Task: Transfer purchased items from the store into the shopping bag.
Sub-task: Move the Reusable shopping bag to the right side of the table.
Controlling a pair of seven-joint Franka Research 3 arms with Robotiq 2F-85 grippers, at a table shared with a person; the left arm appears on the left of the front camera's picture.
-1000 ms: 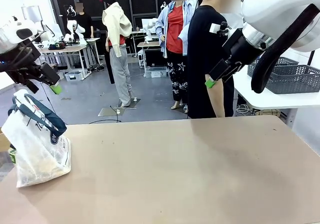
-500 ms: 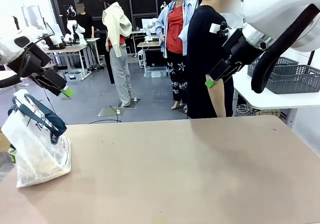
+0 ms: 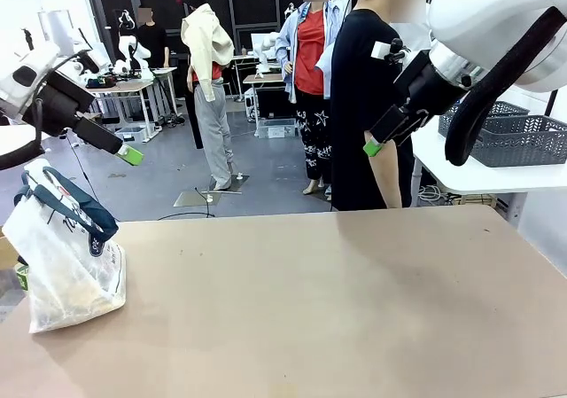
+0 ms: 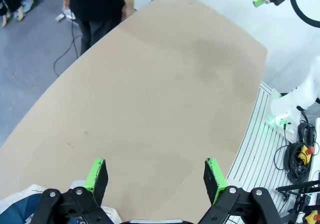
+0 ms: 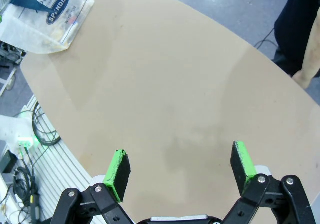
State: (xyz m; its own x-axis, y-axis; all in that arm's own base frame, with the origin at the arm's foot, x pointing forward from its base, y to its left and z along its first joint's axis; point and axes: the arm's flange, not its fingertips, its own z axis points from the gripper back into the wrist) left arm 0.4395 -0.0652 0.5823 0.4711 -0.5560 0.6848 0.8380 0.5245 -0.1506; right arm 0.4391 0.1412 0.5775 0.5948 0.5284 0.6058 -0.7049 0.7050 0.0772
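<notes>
The left end effector (image 4: 155, 175) hangs spread wide and empty above the brown bench (image 3: 337, 309), up over the shopping bag (image 3: 64, 265), which stands at the bench's near left corner with its navy straps flopped over its top. The right end effector (image 5: 181, 170) is likewise wide apart and holds nothing, raised at the right beside a person in black (image 3: 368, 97). The store (image 3: 518, 139) sits on a white side table (image 3: 461, 175) to the right, behind the right arm.

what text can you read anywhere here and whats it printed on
"SP NDI": white capitals on a navy oval on the shopping bag, right wrist view; one letter is hidden in a fold.
Script lettering above that oval: only "thi" can be read.
Small dark mark on the bag in the front view: too small to read.
</notes>
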